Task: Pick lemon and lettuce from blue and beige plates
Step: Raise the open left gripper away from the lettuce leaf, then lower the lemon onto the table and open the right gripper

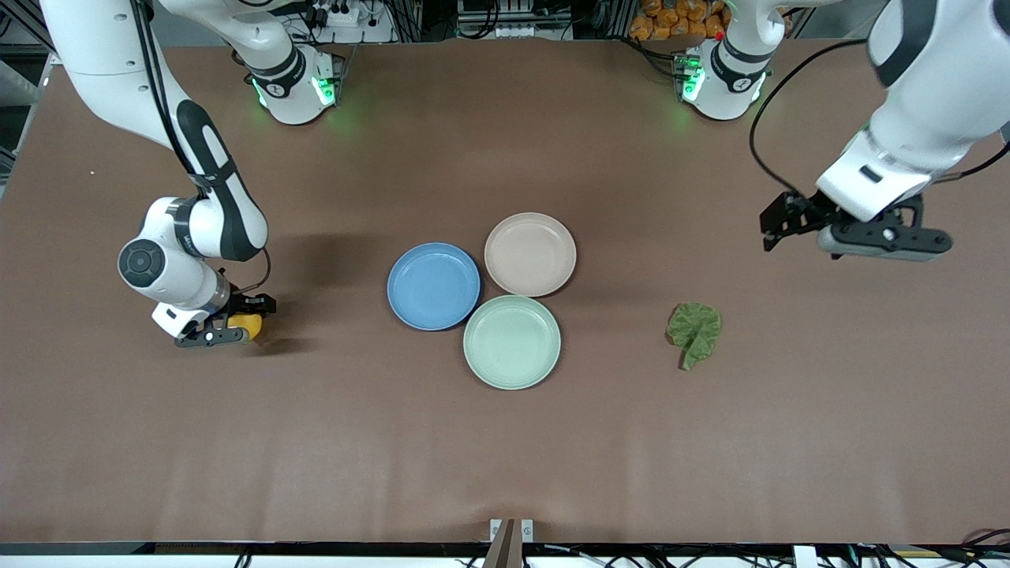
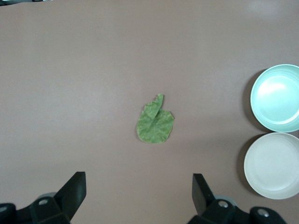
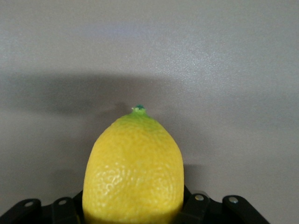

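Observation:
The lemon is yellow with a green tip and sits between the jaws of my right gripper, low over the bare table at the right arm's end; it fills the right wrist view. The lettuce lies flat on the table toward the left arm's end, off the plates, and also shows in the left wrist view. My left gripper is open and empty, up in the air over bare table. The blue plate and the beige plate are empty.
A mint-green plate touches the blue and beige plates, nearest the front camera, and is empty. The left wrist view shows the mint plate and the beige plate. The brown table lies around them.

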Tool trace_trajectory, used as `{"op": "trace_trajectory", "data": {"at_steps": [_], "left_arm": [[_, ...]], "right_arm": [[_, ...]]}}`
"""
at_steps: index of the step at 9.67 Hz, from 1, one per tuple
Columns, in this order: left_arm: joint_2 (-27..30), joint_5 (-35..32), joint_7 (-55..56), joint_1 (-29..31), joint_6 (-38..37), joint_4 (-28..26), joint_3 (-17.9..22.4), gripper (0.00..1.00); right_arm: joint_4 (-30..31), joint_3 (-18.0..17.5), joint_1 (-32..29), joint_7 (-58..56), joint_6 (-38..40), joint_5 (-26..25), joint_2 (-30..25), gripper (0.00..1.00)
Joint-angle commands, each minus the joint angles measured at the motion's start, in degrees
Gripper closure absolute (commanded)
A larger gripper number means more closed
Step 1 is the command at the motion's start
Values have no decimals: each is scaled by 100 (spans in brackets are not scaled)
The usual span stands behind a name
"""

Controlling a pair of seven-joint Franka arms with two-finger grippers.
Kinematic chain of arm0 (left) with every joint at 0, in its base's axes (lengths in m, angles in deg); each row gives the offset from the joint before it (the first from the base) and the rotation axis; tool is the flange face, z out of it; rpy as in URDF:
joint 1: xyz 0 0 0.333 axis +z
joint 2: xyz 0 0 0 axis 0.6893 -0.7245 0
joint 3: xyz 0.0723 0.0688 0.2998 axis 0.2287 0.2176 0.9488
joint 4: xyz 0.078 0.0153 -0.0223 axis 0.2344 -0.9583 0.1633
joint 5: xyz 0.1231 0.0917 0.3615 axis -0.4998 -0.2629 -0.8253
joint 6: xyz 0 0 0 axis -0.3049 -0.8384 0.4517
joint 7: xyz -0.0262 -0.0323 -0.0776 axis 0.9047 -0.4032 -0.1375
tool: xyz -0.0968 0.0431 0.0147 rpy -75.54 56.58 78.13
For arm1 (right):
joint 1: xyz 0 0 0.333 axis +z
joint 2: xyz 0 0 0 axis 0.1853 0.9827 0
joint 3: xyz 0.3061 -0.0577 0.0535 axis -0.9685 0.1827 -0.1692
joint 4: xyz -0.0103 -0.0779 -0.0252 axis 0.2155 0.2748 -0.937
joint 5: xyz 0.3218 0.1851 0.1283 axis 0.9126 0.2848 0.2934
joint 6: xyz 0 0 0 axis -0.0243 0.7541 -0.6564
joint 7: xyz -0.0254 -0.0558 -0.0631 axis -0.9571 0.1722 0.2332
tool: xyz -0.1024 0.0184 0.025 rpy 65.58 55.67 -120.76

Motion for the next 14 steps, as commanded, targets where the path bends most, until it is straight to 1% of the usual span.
{"op": "trace_trajectory", "data": {"at_steps": [1,2,3,5,7,8,9,10,11,14], "left_arm": [[-23,63,55,-18,-936,682,147,0],[-15,55,55,-10,-1314,929,156,0],[-15,54,55,-10,-1501,1088,174,0],[-6,54,-6,-18,-1564,1142,297,0],[-14,46,-7,-10,-1634,1142,245,0],[-6,46,-15,-10,-1721,1142,227,0],[-6,46,-15,-10,-1740,1142,227,0],[-6,46,-15,-1,-1740,1142,244,0],[-6,54,-7,-10,-1740,1142,227,0],[3,55,-7,-10,-1783,1212,209,0]], "right_arm": [[32,-54,-36,204,-247,31,79,35],[23,-54,-19,239,-247,74,88,10],[15,-54,-36,248,-204,92,80,0],[-55,-54,-36,266,-133,101,45,0],[-187,-54,-36,266,164,110,9,0],[-431,-45,-54,266,592,127,-8,0],[-677,-36,-62,266,1023,362,-52,0],[-828,33,-71,266,1340,617,-139,0],[-916,43,-106,266,1526,619,-271,0],[-926,-10,-290,213,1669,506,-824,0]]}}
